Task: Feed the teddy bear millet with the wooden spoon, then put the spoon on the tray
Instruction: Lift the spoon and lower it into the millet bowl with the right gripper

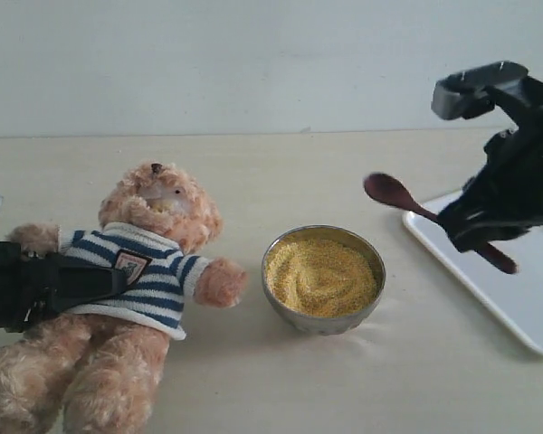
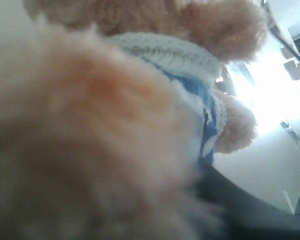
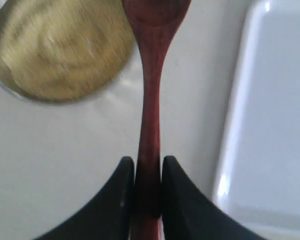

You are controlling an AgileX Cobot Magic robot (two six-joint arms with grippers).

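Nearest the exterior camera, the left gripper (image 1: 104, 278) is lying across the striped shirt of the teddy bear (image 1: 158, 294), on the side of the metal bowl (image 1: 324, 324) away from the tray (image 1: 525, 312). Whether its jaws are clamping the plush or merely resting on it cannot be told. The bear has one paw reaching to just beside the metal bowl, which is holding the millet (image 1: 321, 276).

Farther back, on the tray side of the metal bowl, the right gripper (image 1: 484, 231) is holding the wooden spoon (image 1: 414, 208) clear of the table. Its jaws are closing tight on the slim handle, with no gap showing at either side.

The right wrist view is showing that grip directly: the right gripper (image 3: 147, 162), both black fingers (image 3: 122, 190) pressing the wooden spoon (image 3: 150, 100), with the millet (image 3: 60, 45) to one side and the tray (image 3: 270, 125) to the other. The left wrist view is showing only blurred fur and shirt of the teddy bear (image 2: 90, 150), plus a dark shape at one edge.

The spoon's long axis is slanting: its round head is pointing up and toward the metal bowl, while its handle end is dipping over the tray's rim
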